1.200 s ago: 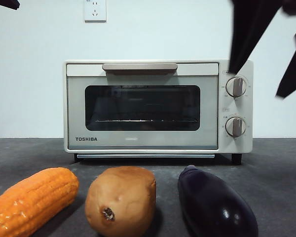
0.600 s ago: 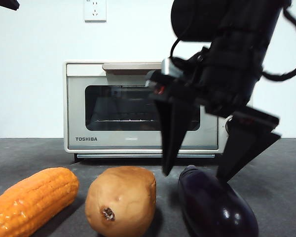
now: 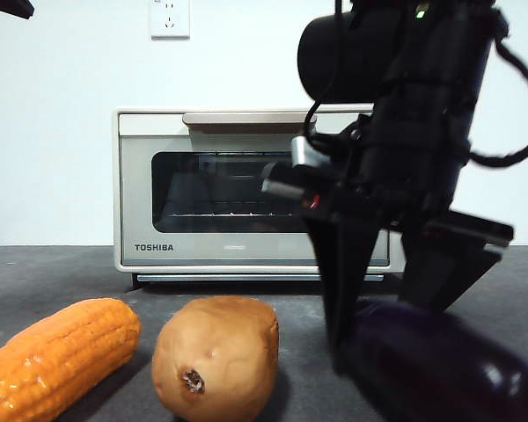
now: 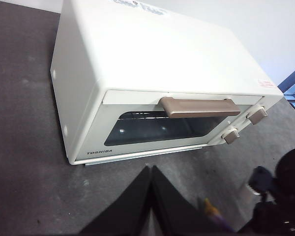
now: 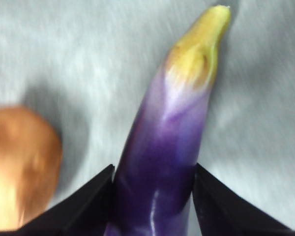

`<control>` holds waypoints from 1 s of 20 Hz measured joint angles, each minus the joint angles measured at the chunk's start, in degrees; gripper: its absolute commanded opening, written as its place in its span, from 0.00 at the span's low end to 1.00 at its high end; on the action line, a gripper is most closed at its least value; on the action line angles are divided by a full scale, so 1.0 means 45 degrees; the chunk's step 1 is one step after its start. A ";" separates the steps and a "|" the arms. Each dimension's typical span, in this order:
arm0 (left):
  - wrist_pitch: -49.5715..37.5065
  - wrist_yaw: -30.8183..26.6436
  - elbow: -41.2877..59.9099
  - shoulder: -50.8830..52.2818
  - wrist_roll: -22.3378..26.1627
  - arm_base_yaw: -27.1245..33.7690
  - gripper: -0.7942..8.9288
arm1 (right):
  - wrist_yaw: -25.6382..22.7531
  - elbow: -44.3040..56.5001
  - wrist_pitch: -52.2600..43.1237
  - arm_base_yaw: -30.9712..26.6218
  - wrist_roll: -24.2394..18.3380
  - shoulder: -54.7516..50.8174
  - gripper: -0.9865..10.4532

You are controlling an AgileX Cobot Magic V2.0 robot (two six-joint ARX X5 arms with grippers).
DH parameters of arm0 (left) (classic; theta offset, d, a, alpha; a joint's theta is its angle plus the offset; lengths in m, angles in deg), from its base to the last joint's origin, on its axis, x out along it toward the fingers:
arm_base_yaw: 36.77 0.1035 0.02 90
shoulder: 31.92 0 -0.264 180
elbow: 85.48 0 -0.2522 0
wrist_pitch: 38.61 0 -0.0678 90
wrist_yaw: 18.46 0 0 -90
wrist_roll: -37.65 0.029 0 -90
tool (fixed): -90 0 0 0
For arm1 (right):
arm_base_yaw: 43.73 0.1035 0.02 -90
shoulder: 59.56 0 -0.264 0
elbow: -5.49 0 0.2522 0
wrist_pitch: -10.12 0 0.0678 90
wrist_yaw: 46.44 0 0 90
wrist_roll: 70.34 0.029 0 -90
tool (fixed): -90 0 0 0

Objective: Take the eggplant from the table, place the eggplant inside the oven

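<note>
Presently the right gripper [image 5: 152,196] stands low over the flat dark grey speckled table [image 3: 53,272], its two black jaws closed against either flank of the glossy dark purple elongated eggplant [image 5: 160,147], which fills the gap between them; the grip sits on the thick mid-body, with the tapering pale yellowish end pointing away from the wrist. In the front view the same gripper [image 3: 392,330] comes down from above at the right, and the eggplant [image 3: 440,365] lies at the near right of the table, just beside the tan-brown rounded potato [image 3: 216,356]; whether it has left the surface cannot be told. The ridged orange corn cob [image 3: 57,352] lies further left, apart from the work. The cream-white TOSHIBA toaster oven [image 3: 251,189] stands behind, its dark glass door shut under the beige bar handle [image 4: 199,106]. The left gripper [image 4: 151,206] waits above and in front of the oven with its jaws pressed together, holding nothing. Assessment: the step in hand is securing and raising the eggplant. The skin looks slick and the body tapers, so the hold should remain firm on the broad part, the lift should go straight up to clear the potato, and the door must be opened before delivery
</note>
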 measured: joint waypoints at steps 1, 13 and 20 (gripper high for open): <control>0.0000 0.0000 -0.0005 -0.0034 0.0000 -0.0068 0.09 | 0.0000 0.0000 0.0369 0.0000 -0.0102 -0.0534 0.22; 0.2472 -0.0146 -0.6037 -0.6620 0.1661 -0.3356 0.09 | -0.2006 -0.0044 0.1943 0.0000 -0.2895 -0.9083 0.22; 0.2560 -0.2050 -0.8505 -1.0146 0.2710 -0.4488 0.09 | -0.3798 -0.0044 0.2195 0.0000 -0.3055 -1.1414 0.22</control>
